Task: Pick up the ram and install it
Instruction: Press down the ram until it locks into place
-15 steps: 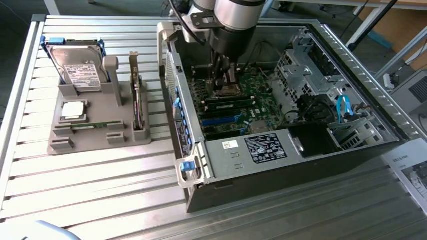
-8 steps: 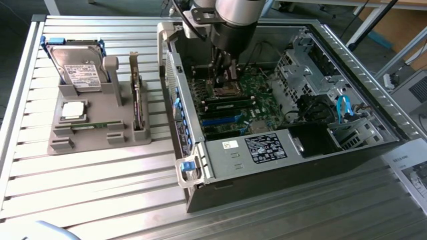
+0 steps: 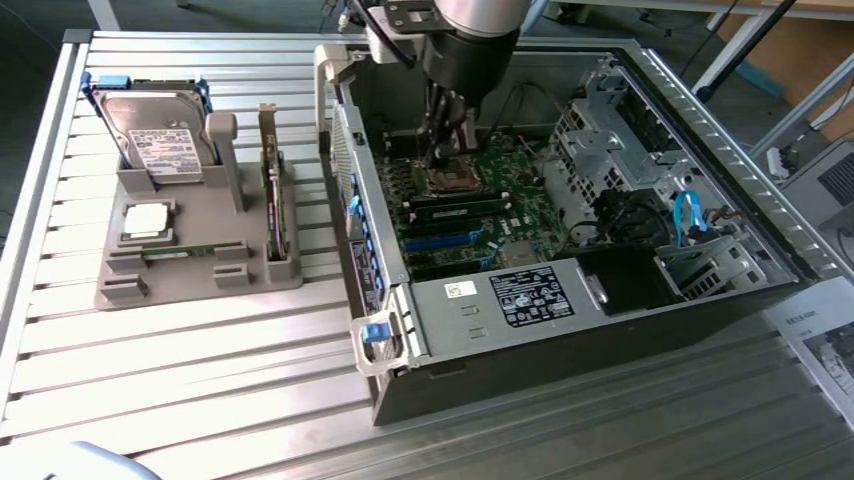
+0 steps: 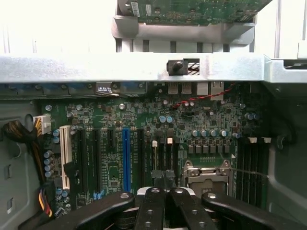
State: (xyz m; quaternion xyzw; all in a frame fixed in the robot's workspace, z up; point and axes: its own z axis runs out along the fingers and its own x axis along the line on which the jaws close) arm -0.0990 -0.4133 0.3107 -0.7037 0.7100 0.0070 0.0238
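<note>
1. The claw [image 3: 441,150] sits deep inside the open PC case [image 3: 694,130], low over the motherboard [image 3: 514,165] beside the CPU socket [image 4: 207,173]. The arm's dark body leaves its tips visible in the exterior view.
2. In the wrist view the claw's black fingers [image 4: 152,208] are pressed together with nothing between them.
3. The ram [image 3: 180,249] looks like the thin green strip lying flat in the grey holder [image 3: 200,285] on the tabletop [image 3: 174,380], though it's mostly sunk in its slot, so I'm not fully sure.
4. Count on the holder: one hard drive [image 3: 158,135] standing upright, one silver processor chip [image 3: 147,220], one dark expansion card [image 3: 274,205] on edge.
5. The hard drive and the black sticker [image 3: 530,294] on the case both carry print, but none of it is readable.
6. The wrist view shows one blue slot [image 4: 126,158] and one white slot [image 4: 64,158] among the black ones.
</note>
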